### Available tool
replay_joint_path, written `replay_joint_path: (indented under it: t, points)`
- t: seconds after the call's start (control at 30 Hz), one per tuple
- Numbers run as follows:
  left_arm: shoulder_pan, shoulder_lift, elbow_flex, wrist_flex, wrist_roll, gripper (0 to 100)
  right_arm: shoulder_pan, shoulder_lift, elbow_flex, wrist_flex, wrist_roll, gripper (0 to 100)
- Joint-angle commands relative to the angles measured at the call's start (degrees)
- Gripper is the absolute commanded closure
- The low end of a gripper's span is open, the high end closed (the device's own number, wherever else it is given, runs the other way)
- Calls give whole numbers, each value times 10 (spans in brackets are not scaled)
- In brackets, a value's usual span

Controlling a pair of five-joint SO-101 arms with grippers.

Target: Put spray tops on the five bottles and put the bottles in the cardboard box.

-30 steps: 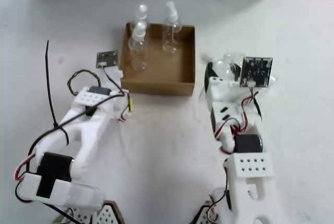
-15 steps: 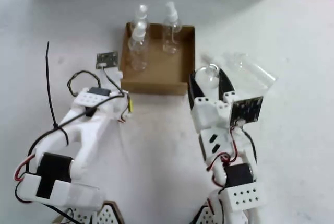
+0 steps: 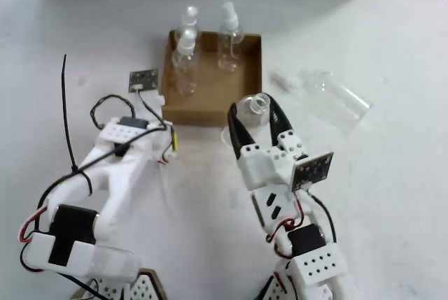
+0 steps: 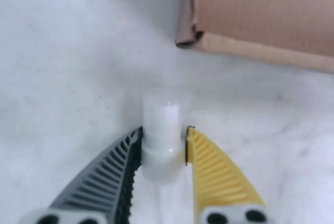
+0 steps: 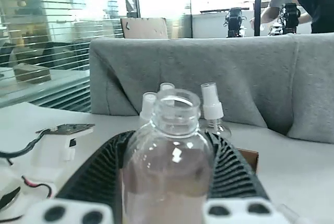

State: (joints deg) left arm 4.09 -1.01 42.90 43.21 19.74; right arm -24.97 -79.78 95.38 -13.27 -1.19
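Note:
My right gripper (image 3: 256,114) is shut on an uncapped clear bottle (image 3: 259,104), held upright just off the cardboard box's (image 3: 217,101) front right corner. In the right wrist view the bottle (image 5: 168,172) stands between the black fingers (image 5: 99,172) with its mouth open. My left gripper (image 4: 163,132) is shut on a white spray top (image 4: 162,145) low over the table, near the box's front left corner (image 4: 190,36). Three capped bottles (image 3: 185,62) (image 3: 229,34) (image 3: 189,19) stand in the box. Another clear bottle (image 3: 336,94) lies on the table to the right, a loose spray top (image 3: 280,80) beside it.
A black cable tie (image 3: 66,104) sticks up from the left arm. A grey sofa back (image 5: 209,72) runs behind the table's far edge. Bare white table (image 3: 203,188) lies between the two arms.
My right arm has swung left and slightly to the front from beside the box's right wall, carrying the uncapped bottle to the box's front right corner. The left arm has kept still.

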Motion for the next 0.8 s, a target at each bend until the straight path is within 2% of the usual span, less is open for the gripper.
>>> replay_joint_path:
  t: [0.0, 0.1, 0.37, 0.6, 0.77]
  points:
    - [-5, -24, -2, -4, -7, 978, -26, 10, 5, -26, 54, 982]
    - [-5, -24, -2, -4, -7, 978, -33, 22, 18, -52, 52, 982]
    - [-5, -25, -2, -5, -7, 978, -83, 105, 14, -34, 52, 982]
    - [-14, -32, -25, 4, -7, 977, -81, 189, 11, -32, 51, 982]
    - [-40, -104, -53, 27, -7, 976, -81, 209, 11, -32, 51, 982]
